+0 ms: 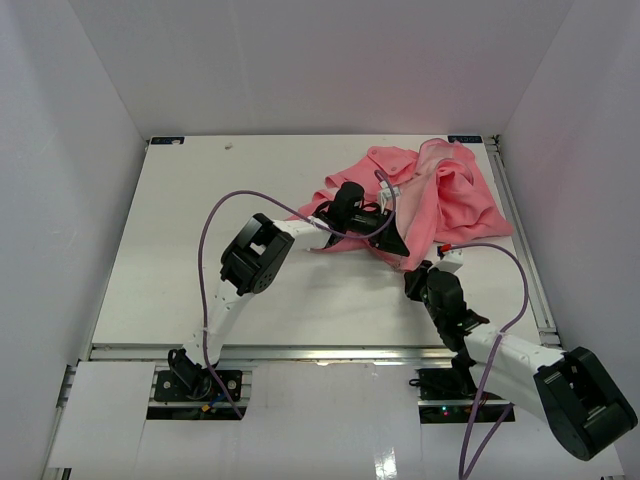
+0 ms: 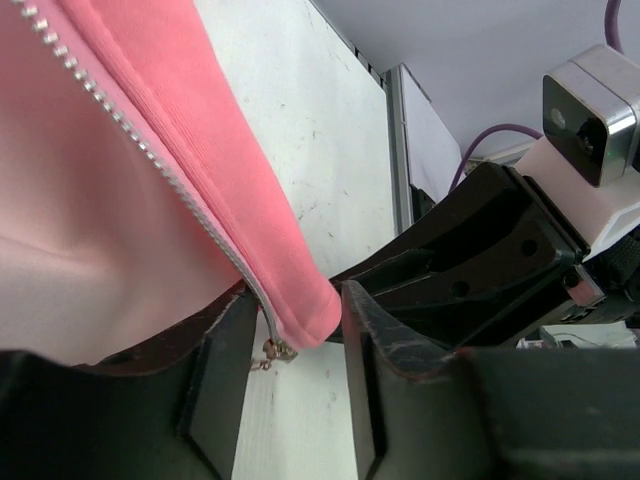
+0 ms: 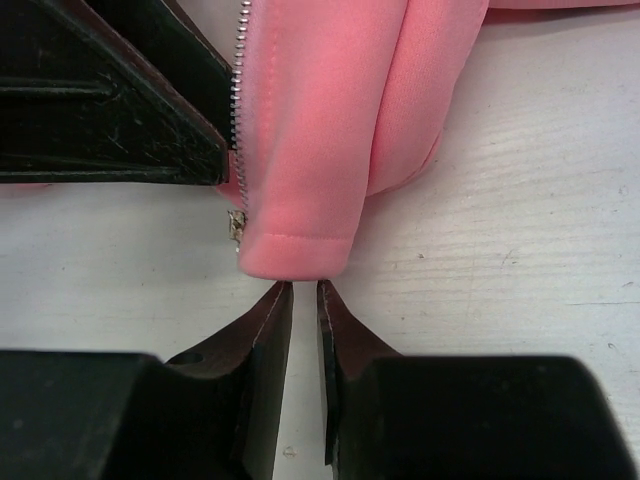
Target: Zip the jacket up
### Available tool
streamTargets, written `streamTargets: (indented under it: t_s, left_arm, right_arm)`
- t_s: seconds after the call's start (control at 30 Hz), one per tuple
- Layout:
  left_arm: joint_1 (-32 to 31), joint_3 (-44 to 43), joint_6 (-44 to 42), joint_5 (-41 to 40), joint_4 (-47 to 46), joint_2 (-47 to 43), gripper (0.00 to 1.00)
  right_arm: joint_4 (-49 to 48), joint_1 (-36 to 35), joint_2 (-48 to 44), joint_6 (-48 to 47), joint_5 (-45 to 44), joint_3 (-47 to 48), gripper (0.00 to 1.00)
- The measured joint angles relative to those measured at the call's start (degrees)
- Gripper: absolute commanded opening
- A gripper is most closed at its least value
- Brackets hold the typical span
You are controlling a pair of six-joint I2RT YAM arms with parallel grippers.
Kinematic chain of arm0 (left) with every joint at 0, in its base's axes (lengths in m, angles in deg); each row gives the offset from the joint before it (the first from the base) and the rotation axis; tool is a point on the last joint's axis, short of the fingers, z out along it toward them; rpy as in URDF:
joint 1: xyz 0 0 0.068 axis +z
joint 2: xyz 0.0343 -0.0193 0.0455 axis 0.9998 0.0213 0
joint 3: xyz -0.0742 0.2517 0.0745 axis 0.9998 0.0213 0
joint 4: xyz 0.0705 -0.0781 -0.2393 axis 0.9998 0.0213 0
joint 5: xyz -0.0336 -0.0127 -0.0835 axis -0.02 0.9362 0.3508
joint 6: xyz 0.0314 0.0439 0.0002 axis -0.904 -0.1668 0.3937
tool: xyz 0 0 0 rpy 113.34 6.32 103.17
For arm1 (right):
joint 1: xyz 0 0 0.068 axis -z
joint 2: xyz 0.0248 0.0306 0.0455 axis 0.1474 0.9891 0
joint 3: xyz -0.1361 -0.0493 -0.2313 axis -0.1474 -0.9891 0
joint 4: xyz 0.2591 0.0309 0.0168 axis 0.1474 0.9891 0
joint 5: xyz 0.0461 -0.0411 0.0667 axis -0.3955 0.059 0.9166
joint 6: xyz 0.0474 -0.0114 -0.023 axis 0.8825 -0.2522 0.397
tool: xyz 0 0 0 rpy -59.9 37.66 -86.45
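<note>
The salmon-pink jacket [image 1: 440, 195] lies bunched at the table's far right, its lower hem drawn to a point toward the arms. My left gripper [image 1: 398, 245] is at that point. In the left wrist view the hem corner [image 2: 300, 290] fills the gap of the left gripper [image 2: 295, 330], touching both fingers, with the metal zipper slider [image 2: 275, 350] hanging at the left finger. My right gripper [image 3: 303, 290] sits just below the hem edge [image 3: 300, 255]; its fingers stand a narrow slit apart, with nothing between them. The slider [image 3: 237, 225] hangs left of the hem.
The white table [image 1: 200, 230] is boxed in by white walls at the back and sides. A metal rail [image 1: 530, 270] runs along its right edge. Purple cables [image 1: 215, 230] loop over both arms. One left finger [image 3: 110, 110] lies close to the zipper teeth.
</note>
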Motion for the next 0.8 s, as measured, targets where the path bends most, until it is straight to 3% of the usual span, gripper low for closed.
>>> streamTargets:
  t_s: [0.2, 0.33, 0.5, 0.63, 0.8]
  left_arm:
    - [0.0, 0.67, 2.18, 1.81, -2.73, 0.0, 0.14]
    - [0.0, 0.76, 3.5, 2.68, -4.49, 0.0, 0.01]
    - [0.0, 0.81, 4.01, 3.17, -5.33, 0.0, 0.0]
    - [0.0, 0.9, 3.95, 3.13, -5.54, 0.0, 0.0]
    - [0.0, 2.03, 2.2, 2.06, -4.85, -0.16, 0.0]
  right_arm:
    - [1.68, 0.0, -4.87, 0.03, 1.07, 0.0, 0.34]
    - [3.39, 0.0, -10.39, 0.28, 1.13, 0.0, 0.4]
    - [6.1, 0.02, -12.51, 0.44, 0.64, 0.8, 0.5]
    - [9.18, 1.24, -10.59, 0.44, 1.17, 4.16, 0.52]
    - [10.42, 6.85, -9.85, -0.05, 9.03, 7.28, 0.51]
